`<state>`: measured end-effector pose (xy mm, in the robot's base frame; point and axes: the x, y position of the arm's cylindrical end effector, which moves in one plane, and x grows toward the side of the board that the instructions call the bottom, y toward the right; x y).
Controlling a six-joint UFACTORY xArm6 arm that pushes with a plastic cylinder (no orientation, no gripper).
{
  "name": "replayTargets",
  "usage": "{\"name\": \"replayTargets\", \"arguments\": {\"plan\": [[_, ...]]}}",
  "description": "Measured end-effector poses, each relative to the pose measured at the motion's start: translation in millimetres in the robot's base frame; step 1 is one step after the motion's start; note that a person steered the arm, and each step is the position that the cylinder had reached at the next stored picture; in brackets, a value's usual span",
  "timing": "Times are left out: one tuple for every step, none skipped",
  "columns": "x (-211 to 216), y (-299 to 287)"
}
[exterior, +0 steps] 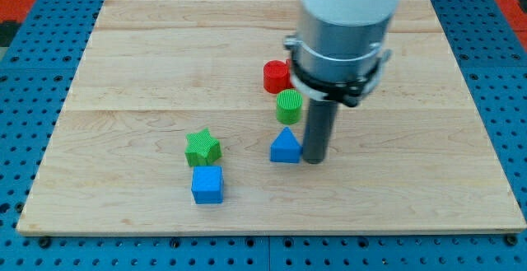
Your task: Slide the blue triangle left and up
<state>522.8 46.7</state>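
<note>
The blue triangle (pixel 285 147) lies on the wooden board (pixel 123 73) a little right of centre. My tip (pixel 314 161) stands right against the triangle's right side, touching or nearly touching it. A green cylinder (pixel 289 106) stands just above the triangle toward the view's top. A red cylinder (pixel 277 77) sits above that, partly hidden by the arm's grey body (pixel 339 40).
A green star (pixel 202 147) lies to the left of the triangle, with a blue cube (pixel 207 184) just below it. The board rests on a blue perforated table (pixel 33 139).
</note>
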Motion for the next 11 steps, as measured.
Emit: {"name": "replayTargets", "arguments": {"plan": [[0,-1],[0,-8],[0,-10],[0,-10],[0,-1],[16,2],[25,-9],[10,-40],[-23,-70],[-40,-77],[-54,-75]]}}
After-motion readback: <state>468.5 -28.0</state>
